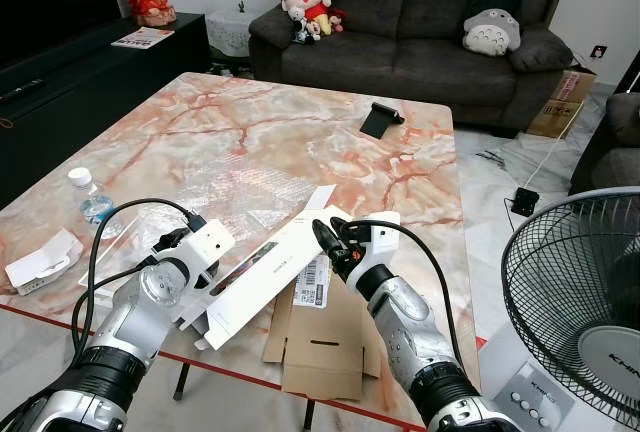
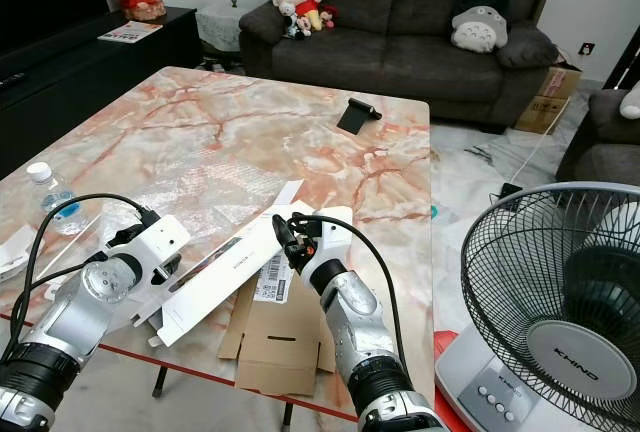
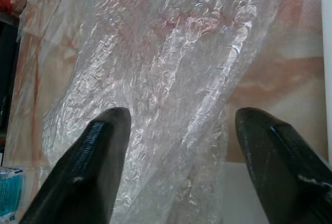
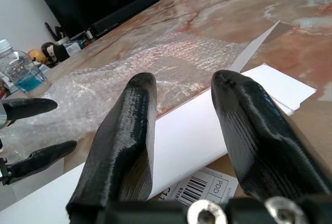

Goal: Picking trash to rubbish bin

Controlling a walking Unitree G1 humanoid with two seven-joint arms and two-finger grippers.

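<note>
Inspection finds the robot at the near edge of the marble table (image 1: 300,132), both arms forward over a cluster of packaging waste. No rubbish bin can be made out in these views.

Trash present: a long white carton (image 1: 265,272) lying diagonally at the near edge, one end just short of it; a flattened brown cardboard piece (image 1: 320,347) with a barcode label beneath the carton, projecting past the edge; a sheet of bubble wrap (image 3: 171,79) spread on the surface toward the near left corner; a water bottle (image 1: 92,202) and a small white wrapper (image 1: 40,260) near the left edge. A black object (image 1: 381,117) lies well apart near the far right corner and does not appear to be waste.

Left gripper (image 3: 179,162): fingers spread wide, nothing between them, poised over the bubble wrap just beside the carton's near end. Right gripper (image 4: 181,125): fingers likewise apart and empty, hovering over the carton's far end and pointed across it; contact with the carton cannot be confirmed.

Assessment: the step in hand is the approach to a first grasp; nothing is yet secured. The carton looks the likelier target. The next move calls for the right gripper to lower until its fingers straddle a carton edge or flap, then close. The carton appears light and open-ended, so it may flex or slide off the edge if pushed rather than pinched. The standing fan (image 1: 590,302) to the right calls for clearance when turning away.
</note>
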